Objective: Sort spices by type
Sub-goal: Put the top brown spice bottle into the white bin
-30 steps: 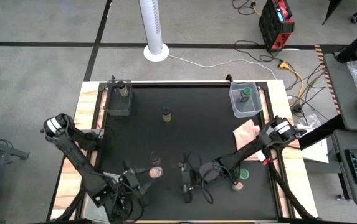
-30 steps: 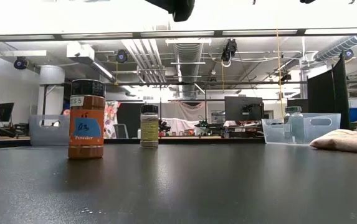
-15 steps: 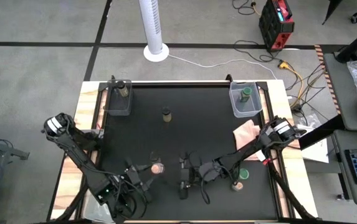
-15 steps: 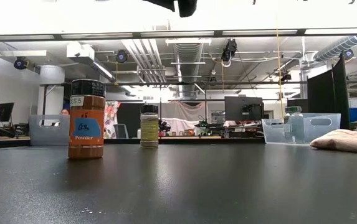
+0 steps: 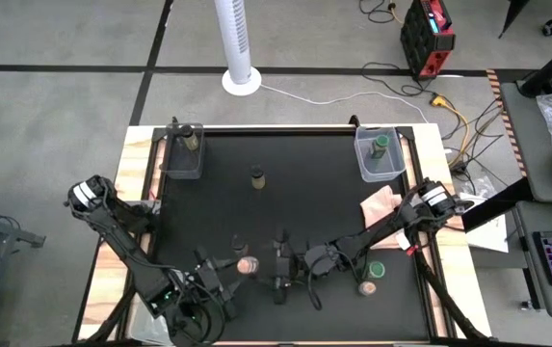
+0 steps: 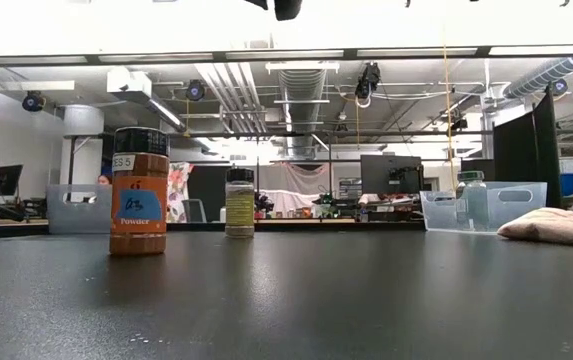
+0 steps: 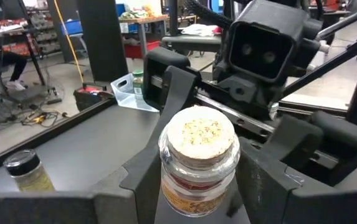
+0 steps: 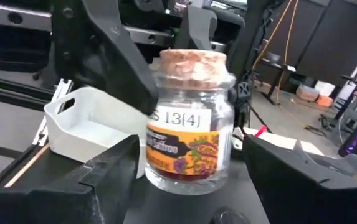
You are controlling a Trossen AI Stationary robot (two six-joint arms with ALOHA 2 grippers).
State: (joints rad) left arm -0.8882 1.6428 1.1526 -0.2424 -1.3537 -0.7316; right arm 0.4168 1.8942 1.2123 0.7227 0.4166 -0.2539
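A small glass spice jar with a pinkish cork top and an orange label is in the air over the table's near middle, with my left gripper shut on it. My right gripper faces it from the right, open, one finger on either side of the jar. Other spices stand on the black mat by their bases: two dark-lidded ones, a green-lidded one and a pinkish-topped one. One jar stands in each clear tub. My left gripper pinches the jar's upper part between its two fingers, above the orange label. The fingers come in about level from the table's near left. The jar stands upright in the hold, cork top up, lifted clear of the mat.
Clear tubs stand at the far left and far right corners of the mat. A pinkish cloth lies at the right edge. The mat's far middle is bare around the lone jar; an orange powder jar stands nearer.
My right gripper has edged toward the table's left, closer around the held jar, and my left gripper has brought the jar slightly toward it. Both have risen a little. The jar stays upright.
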